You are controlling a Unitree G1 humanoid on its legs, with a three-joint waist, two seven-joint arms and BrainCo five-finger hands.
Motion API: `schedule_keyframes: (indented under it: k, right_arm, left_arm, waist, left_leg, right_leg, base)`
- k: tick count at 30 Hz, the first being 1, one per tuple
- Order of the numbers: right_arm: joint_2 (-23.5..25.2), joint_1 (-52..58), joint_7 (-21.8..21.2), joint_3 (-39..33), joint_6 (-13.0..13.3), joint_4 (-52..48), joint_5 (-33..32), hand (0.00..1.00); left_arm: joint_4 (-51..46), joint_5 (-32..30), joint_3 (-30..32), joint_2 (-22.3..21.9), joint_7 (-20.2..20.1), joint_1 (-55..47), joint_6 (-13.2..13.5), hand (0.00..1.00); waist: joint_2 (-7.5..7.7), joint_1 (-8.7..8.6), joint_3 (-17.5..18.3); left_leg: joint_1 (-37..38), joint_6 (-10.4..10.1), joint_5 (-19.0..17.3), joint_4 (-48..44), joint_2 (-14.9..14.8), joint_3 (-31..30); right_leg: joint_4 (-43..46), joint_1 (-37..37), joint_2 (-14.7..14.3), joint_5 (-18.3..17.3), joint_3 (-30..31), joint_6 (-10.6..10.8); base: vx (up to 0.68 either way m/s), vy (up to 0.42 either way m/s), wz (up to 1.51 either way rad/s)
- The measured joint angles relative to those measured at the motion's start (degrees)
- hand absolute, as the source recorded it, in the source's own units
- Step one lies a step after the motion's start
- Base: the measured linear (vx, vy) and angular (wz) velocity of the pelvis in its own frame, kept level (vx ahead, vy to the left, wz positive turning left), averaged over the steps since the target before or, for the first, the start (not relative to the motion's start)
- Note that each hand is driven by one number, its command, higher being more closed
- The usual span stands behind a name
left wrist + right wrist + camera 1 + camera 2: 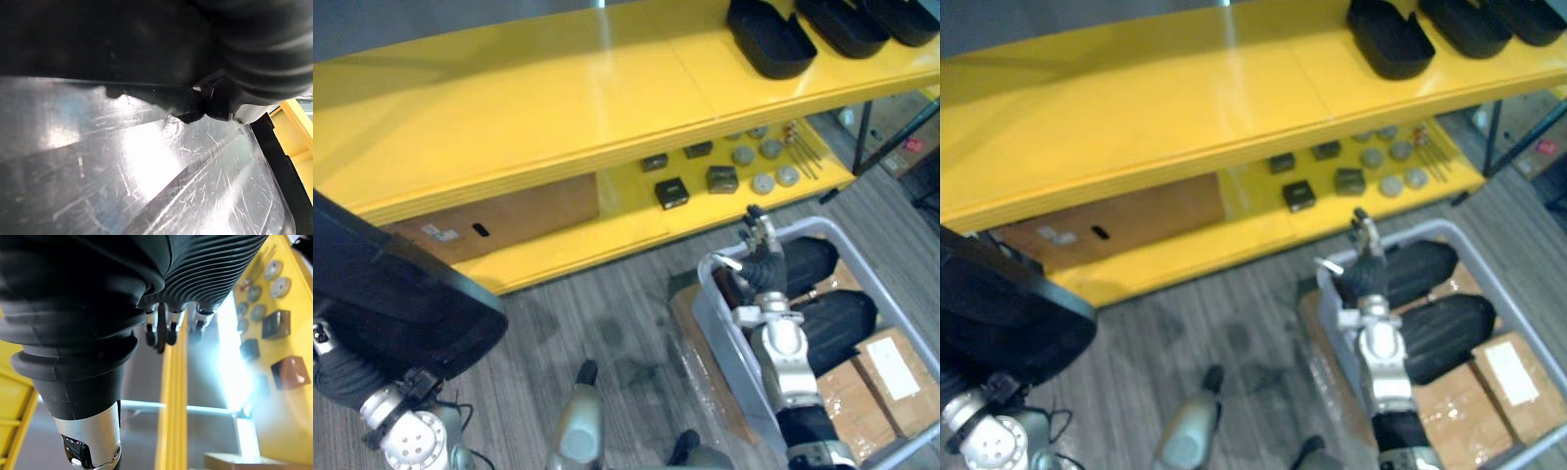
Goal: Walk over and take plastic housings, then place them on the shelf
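- The fingers (161, 335) of the right hand (759, 257) are loosely straight and hold nothing. The hand is raised over the far-left corner of the grey bin (722, 318).
- The left hand (264, 44) shows its ribbed cover pressed against glossy black plastic. Its fingers are hidden, so I cannot tell whether they are curled or flat.
- That plastic is a large black housing (382, 294), carried low at the near left, in front of the shelf (558, 98) and not yet on it.
- More black housings (842, 313) lie in the bin at the right, next to cardboard boxes (891, 367).
- Three placed housings (769, 39) sit in a row at the far right of the top board. The long stretch to their left is bare.
- Small parts (720, 178) lie on the lower board, with a brown box (499, 220) to their left.
- The step in hand is probably setting the carried housing on the top board.
- To do it well, lift it clear of the front edge and keep it level.
- Lower it onto the bare stretch, apart from the row.
- The free right hand could steady the far end.
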State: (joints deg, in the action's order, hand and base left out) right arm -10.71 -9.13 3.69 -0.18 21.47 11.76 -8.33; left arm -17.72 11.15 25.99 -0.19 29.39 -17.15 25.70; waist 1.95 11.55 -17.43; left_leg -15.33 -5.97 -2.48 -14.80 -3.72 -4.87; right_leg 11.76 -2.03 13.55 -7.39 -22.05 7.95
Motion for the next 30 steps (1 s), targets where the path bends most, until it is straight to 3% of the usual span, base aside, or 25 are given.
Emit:
schedule_keyframes:
  k: [2,4,5,7,8,9,10,11,12,13,14,16,20,21,22,23,25,28,30]
  right_arm:
    - [0.3,0.9,0.0,-0.7,0.1,-0.1,0.0,0.00]
    - [1.3,3.8,0.0,-1.8,0.2,-0.4,-0.5,0.00]
    - [2.3,6.3,0.4,-2.1,0.3,-0.7,-0.4,0.00]
    - [3.7,9.0,1.1,-2.0,0.4,-1.8,-0.1,0.00]
    - [4.7,10.4,1.5,-2.0,1.0,-2.7,0.2,0.00]
    - [5.0,10.7,1.5,-2.0,1.3,-2.8,0.3,0.00]
    - [5.4,10.6,1.7,-2.1,1.6,-2.8,1.2,0.00]
    - [5.4,10.5,2.4,-2.8,2.5,-2.8,2.5,0.00]
    - [5.4,10.4,2.7,-3.2,2.7,-2.8,3.1,0.00]
    - [5.2,9.6,2.8,-4.5,3.2,-2.8,4.8,0.00]
    - [4.7,8.3,2.9,-6.0,3.4,-2.9,5.0,0.00]
    - [2.5,6.8,3.5,-8.9,3.5,-4.6,5.1,0.00]
    - [-3.4,6.5,5.3,-14.5,2.9,-9.0,4.5,0.00]
    - [-4.6,6.5,5.3,-15.8,2.6,-9.8,4.2,0.00]
    - [-5.7,6.4,5.1,-16.5,2.3,-10.4,2.3,0.00]
    - [-6.3,6.1,5.0,-16.8,2.3,-10.7,1.5,0.00]
    - [-8.8,3.8,3.3,-17.1,1.7,-10.7,-3.6,0.00]
    - [-9.6,2.5,2.2,-17.9,1.4,-10.7,-5.5,0.00]
    - [-9.6,3.5,2.4,-18.3,1.4,-10.7,-5.1,0.00]
  left_arm:
    - [-0.2,-0.4,0.0,-0.3,0.7,-0.6,0.0,1.00]
    - [-0.3,-1.1,0.4,-0.3,0.7,-1.6,0.0,1.00]
    - [-0.3,-2.4,0.8,-0.4,0.3,-3.0,0.0,1.00]
    - [-0.4,-3.3,1.4,-0.3,-0.4,-4.2,0.0,1.00]
    - [-0.4,-3.5,2.1,-0.3,-0.9,-4.5,0.0,1.00]
    - [-0.4,-4.0,2.7,-0.3,-1.1,-4.7,0.0,1.00]
    - [-1.1,-4.8,4.0,-0.2,-1.3,-5.0,0.0,1.00]
    - [-2.7,-4.8,5.0,-0.1,-2.0,-5.0,0.0,1.00]
    - [-3.6,-4.7,5.5,0.2,-2.3,-5.0,0.0,1.00]
    - [-4.7,-4.3,6.5,1.2,-2.8,-4.3,0.1,1.00]
    - [-4.6,-4.0,7.5,2.2,-2.9,-3.5,0.0,1.00]
    - [-4.5,-2.4,7.6,2.8,-3.3,-2.2,-0.2,1.00]
    - [-3.8,-1.8,6.1,4.6,-4.7,1.1,-1.3,1.00]
    - [-3.9,-0.8,4.8,5.2,-5.5,1.5,-1.9,1.00]
    - [-3.9,-0.3,3.4,5.9,-5.8,1.4,-2.6,1.00]
    - [-3.6,-0.3,2.9,5.7,-5.8,1.4,-2.7,1.00]
    - [-3.2,-0.3,1.5,1.9,-6.3,-0.7,-3.8,1.00]
    - [-3.2,-0.3,1.2,0.8,-6.5,-0.6,-4.4,1.00]
    - [-3.2,-0.3,-0.1,0.9,-6.5,1.1,-4.4,1.00]
  waist:
    - [-0.26,0.09,-0.3]
    - [-0.33,0.14,-1.2]
    - [-0.20,0.19,-1.4]
    - [0.32,0.13,-1.7]
    - [0.76,0.00,-1.7]
    - [0.90,-0.03,-1.7]
    - [1.29,-0.15,-1.7]
    - [1.26,-0.60,-1.7]
    - [0.75,-0.81,-1.8]
    - [0.75,-1.08,-1.8]
    - [0.75,-1.13,-1.7]
    - [0.46,-1.33,-1.6]
    - [0.57,-3.27,-0.5]
    - [1.07,-3.43,0.4]
    - [2.97,-3.46,1.9]
    - [2.99,-3.66,2.2]
    - [-1.27,-3.62,4.4]
    - [-3.63,-3.96,5.1]
    - [-4.25,-5.01,5.3]
  left_leg:
    - [-0.2,0.4,-1.9,-2.5,0.4,-0.1]
    - [-0.8,1.0,-6.6,-8.7,1.6,-1.0]
    - [-0.9,1.7,-9.1,-11.7,1.8,-1.2]
    - [-0.7,2.6,-10.5,-13.6,2.7,-1.9]
    - [-0.5,3.2,-11.4,-14.5,3.5,-2.7]
    - [-0.3,3.6,-11.8,-14.9,3.8,-3.0]
    - [0.5,4.3,-12.2,-14.9,4.9,-4.1]
    - [1.5,5.3,-12.3,-14.8,5.7,-6.0]
    - [1.7,5.6,-12.4,-14.7,5.7,-7.5]
    - [2.5,6.1,-12.6,-14.4,6.0,-9.6]
    - [3.7,6.2,-12.7,-13.4,6.2,-10.9]
    - [5.3,5.7,-12.8,-12.4,7.0,-13.0]
    - [7.7,4.1,-14.3,-12.1,9.0,-20.5]
    - [8.3,3.0,-14.9,-12.0,9.3,-21.9]
    - [8.2,1.8,-15.6,-12.0,9.4,-20.7]
    - [8.1,1.1,-16.1,-12.3,8.9,-19.6]
    - [7.4,-0.4,-15.9,-10.8,2.7,-14.8]
    - [8.0,-1.4,-12.0,-4.8,-0.8,-5.3]
    - [8.4,-1.1,-10.0,-2.2,-1.6,-0.4]
  right_leg:
    - [1.6,-0.5,0.6,-1.2,-0.1,-0.1]
    - [5.5,-2.6,2.1,-3.9,-1.3,-0.3]
    - [10.9,-2.0,3.2,-4.1,-1.2,-0.6]
    - [18.6,0.3,4.9,-3.1,0.5,-2.1]
    - [24.2,2.5,5.7,-1.0,3.1,-4.3]
    - [26.6,3.6,5.9,0.7,4.6,-4.9]
    - [30.7,5.3,6.4,5.5,7.0,-4.2]
    - [35.2,7.6,6.6,12.7,8.8,-4.3]
    - [37.1,9.0,6.4,10.5,9.7,-3.4]
    - [38.0,10.6,5.1,2.3,10.5,-3.2]
    - [33.6,11.7,2.9,-2.1,11.6,-2.7]
    - [23.3,12.5,-0.4,-4.3,14.7,-1.8]
    - [12.5,14.4,-4.3,-3.5,22.4,-0.6]
    - [10.7,14.4,-4.5,-3.0,22.8,-0.6]
    - [8.7,13.7,-4.4,-0.8,22.1,-2.1]
    - [8.9,13.3,-4.3,0.7,22.1,0.9]
    - [8.6,12.2,-7.3,-0.2,17.8,-1.7]
    - [8.4,12.0,-7.3,-0.3,15.7,-2.7]
    - [8.5,11.7,-6.5,-0.5,14.2,-3.1]
  base:
    - [0.04,0.030,0.07]
    - [0.06,0.094,0.27]
    - [0.08,0.126,0.28]
    - [0.11,0.164,0.36]
    - [0.12,0.146,0.44]
    - [0.16,0.134,0.49]
    - [0.20,0.126,0.63]
    - [0.21,0.122,0.71]
    - [0.23,0.068,0.86]
    - [0.23,0.039,0.76]
    - [0.23,0.021,0.70]
    - [0.25,-0.014,0.72]
    - [0.28,-0.181,1.11]
    - [0.37,-0.412,1.19]
    - [0.30,-0.366,1.20]
    - [0.25,-0.364,1.09]
    - [0.20,-0.314,0.58]
    - [0.15,-0.226,0.34]
    - [0.07,-0.087,0.35]
